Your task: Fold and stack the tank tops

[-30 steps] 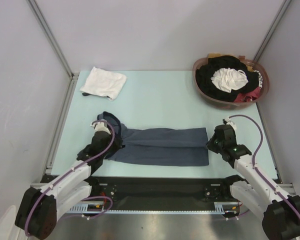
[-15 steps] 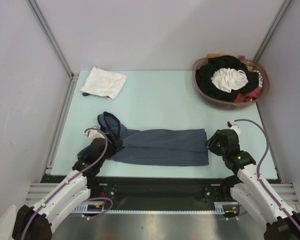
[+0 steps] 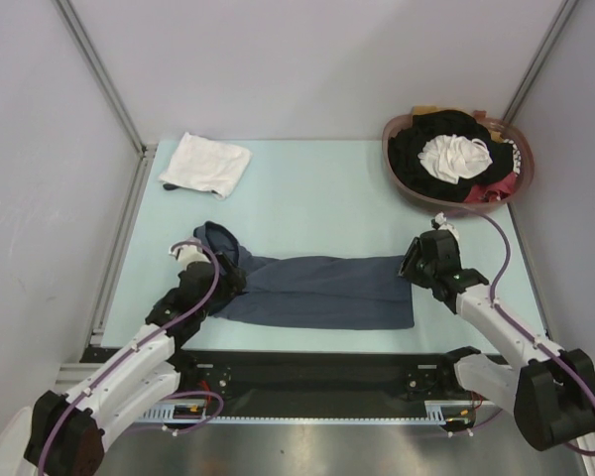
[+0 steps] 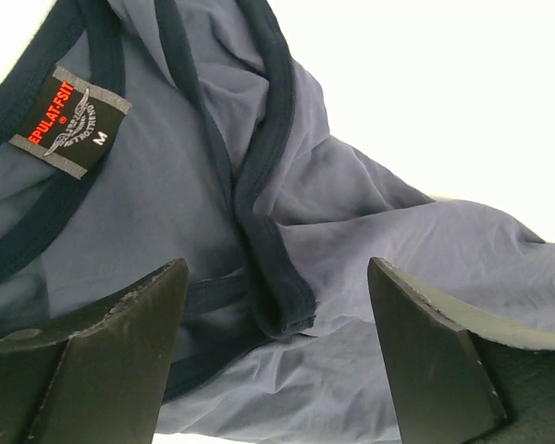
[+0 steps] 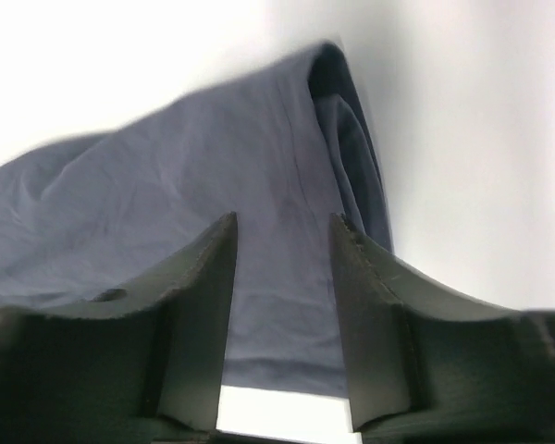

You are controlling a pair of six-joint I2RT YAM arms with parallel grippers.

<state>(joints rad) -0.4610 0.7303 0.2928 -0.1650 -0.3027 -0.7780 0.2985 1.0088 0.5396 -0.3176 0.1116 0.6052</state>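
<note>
Top cam: grey-blue top is lying folded into a long strip across the near half of the table, strap end to the left, hem end to the right. The white top is sitting folded at the far-left corner, well apart from it. A basket of jumbled clothes is sitting far right. Each arm is reaching to one end of the strip, but from above the wrists are covering the fingers, so no jaw gap is showing there.

Wrist cams are filling that in. Left claw is standing released, jaws wide, hanging over the neck area w/ nothing pinched. That view is showing the dark trim and a red-and-black label marked M. Right claw is also released, jaws abt half apart, w/ the hem corner lying beyond the gap, not gripped.

Hard to make out: the table is washing out to white in both wrist views, and the right one is blurry. Can't tell if the fingertips are touching cloth. The white top's trim isn't readable from above.
</note>
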